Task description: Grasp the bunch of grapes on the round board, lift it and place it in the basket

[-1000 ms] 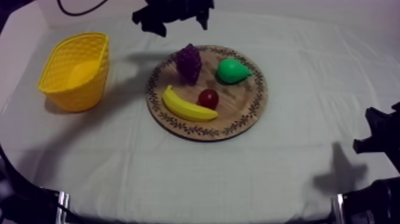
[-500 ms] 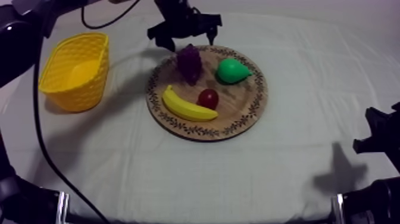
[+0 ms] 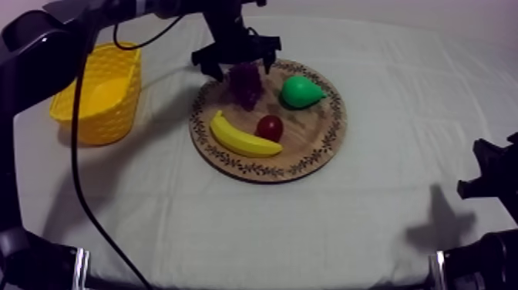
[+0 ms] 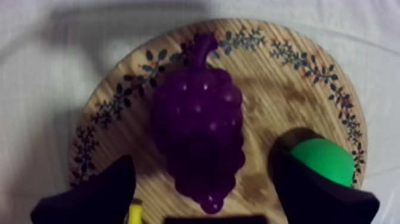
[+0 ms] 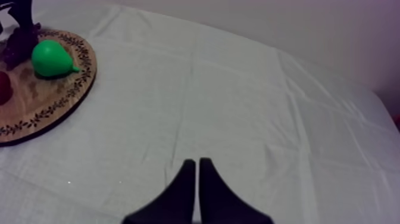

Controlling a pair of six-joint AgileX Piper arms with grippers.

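Observation:
The purple bunch of grapes (image 3: 247,83) lies on the far left part of the round wooden board (image 3: 308,146). My left gripper (image 3: 243,69) has come in from the upper left and hangs right over the bunch. In the left wrist view its two black fingers (image 4: 89,199) stand wide apart, open, one on each side of the grapes (image 4: 199,134), with nothing held. The yellow basket (image 3: 100,92) stands at the table's left and holds nothing. My right gripper (image 5: 194,164) rests low at the right, its fingers together as a narrow wedge over bare cloth.
On the board also lie a green pear (image 3: 299,91) to the right of the grapes, a small red fruit (image 3: 269,127) and a banana (image 3: 243,139) nearer the front. My right arm (image 3: 493,173) sits at the lower right edge.
My left arm has swung in from the far edge and come down over the grapes. The fruit, the basket and my right arm have not moved.

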